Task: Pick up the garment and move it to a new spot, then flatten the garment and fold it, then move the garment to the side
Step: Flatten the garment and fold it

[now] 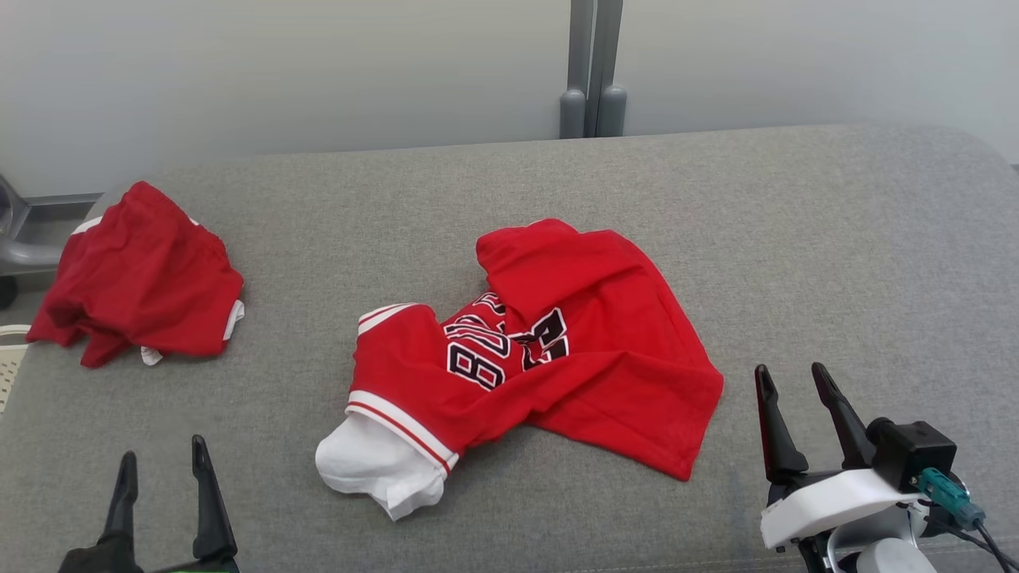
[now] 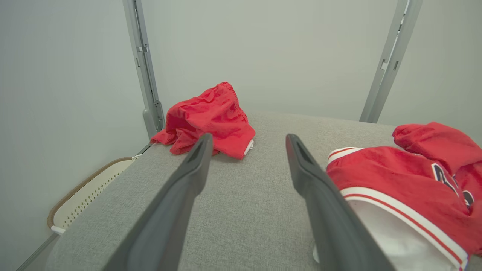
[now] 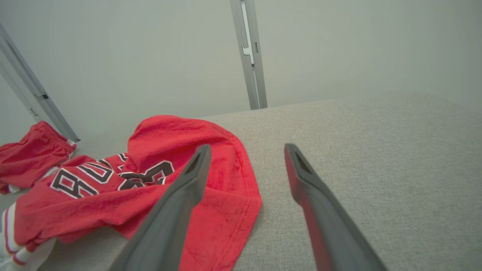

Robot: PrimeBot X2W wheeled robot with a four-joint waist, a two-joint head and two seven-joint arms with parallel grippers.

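Head view — Operator: garment (image 1: 557,350) location, current step?
Technician: Frame centre, crumpled on grey surface (image 1: 796,239). Jaws spread and empty on left gripper (image 1: 162,450), lower left, and right gripper (image 1: 790,369), lower right. Pick-up pending — next, likely pinch a hem.

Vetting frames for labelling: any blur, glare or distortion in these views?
Head view: soft even light, jersey sharp, faint shadows. Left wrist view: wide-angle, posts lean, fingers loom large. Right wrist view: same stretch, jersey lettering crisp, no glare.
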